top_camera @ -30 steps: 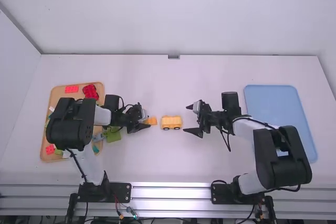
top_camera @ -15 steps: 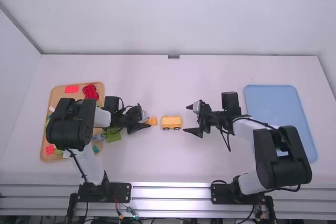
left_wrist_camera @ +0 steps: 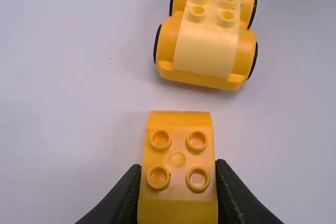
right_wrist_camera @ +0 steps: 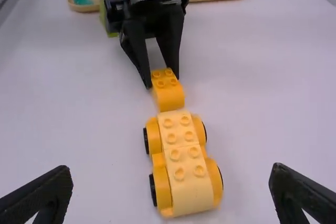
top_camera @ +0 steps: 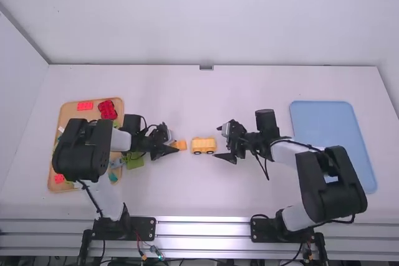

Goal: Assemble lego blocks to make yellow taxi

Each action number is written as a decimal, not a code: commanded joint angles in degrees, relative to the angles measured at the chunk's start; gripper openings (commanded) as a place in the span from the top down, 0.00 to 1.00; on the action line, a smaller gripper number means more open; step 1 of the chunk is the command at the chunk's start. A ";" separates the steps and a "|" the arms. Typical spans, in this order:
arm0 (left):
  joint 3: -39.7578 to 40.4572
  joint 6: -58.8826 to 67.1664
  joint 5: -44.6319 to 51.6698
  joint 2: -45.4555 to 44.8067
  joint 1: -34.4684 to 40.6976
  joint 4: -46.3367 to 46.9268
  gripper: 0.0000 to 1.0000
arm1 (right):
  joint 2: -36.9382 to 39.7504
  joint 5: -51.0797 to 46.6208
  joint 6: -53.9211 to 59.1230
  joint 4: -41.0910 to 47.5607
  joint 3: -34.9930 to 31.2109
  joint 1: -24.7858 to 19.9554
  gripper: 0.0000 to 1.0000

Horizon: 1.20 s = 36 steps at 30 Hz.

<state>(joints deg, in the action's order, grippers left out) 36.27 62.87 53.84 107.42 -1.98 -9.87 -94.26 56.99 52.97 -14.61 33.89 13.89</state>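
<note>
white walls rise behind and to the side of the white table (top_camera: 206, 194) in front of you. in the high view, a blue tray (top_camera: 324, 123) lies on your right, under part of the right arm, and a wooden tray (top_camera: 65, 116) sits on your left. toward that tray's far end you can see a flat red block (top_camera: 85, 106) and a red car (top_camera: 107, 109), with a green block (top_camera: 134, 161) at its edge nearer the middle.

your yellow car base (top_camera: 204, 146) stands on its wheels near the middle of the table, between the two grippers, with a paler yellow top carrying two rows of studs. your left gripper (top_camera: 173, 142) has its jaws pinching a small yellow block (left_wrist_camera: 178, 156) by its two sides, four studs facing up. that block is just beside one end of the car base, apart from it and in line with its length.

on the other side, your right gripper (top_camera: 217, 142) has its jaws spread wide with nothing between the tips, near the other end of the car base, pointing toward it.
</note>
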 commanded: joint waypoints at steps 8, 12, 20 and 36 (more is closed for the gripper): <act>0.72 -0.44 0.76 -12.87 0.09 8.66 0.75 | -13.73 1.36 -0.26 -17.05 -0.55 3.23 0.01; 0.74 -0.09 3.61 -14.34 0.35 9.64 0.76 | -19.65 -1.25 -6.05 -27.02 -0.09 4.13 0.01; 0.74 4.04 3.96 -14.38 4.22 10.69 0.83 | -28.65 5.62 -6.62 -29.22 5.92 2.91 0.03; 0.74 -6.47 6.47 -9.27 6.69 -1.99 0.83 | -29.92 6.40 -1.05 -22.23 8.04 2.29 0.18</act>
<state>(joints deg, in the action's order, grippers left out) 36.27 59.33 57.19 96.09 3.99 -11.46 -123.33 62.85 50.63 -36.93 41.54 16.32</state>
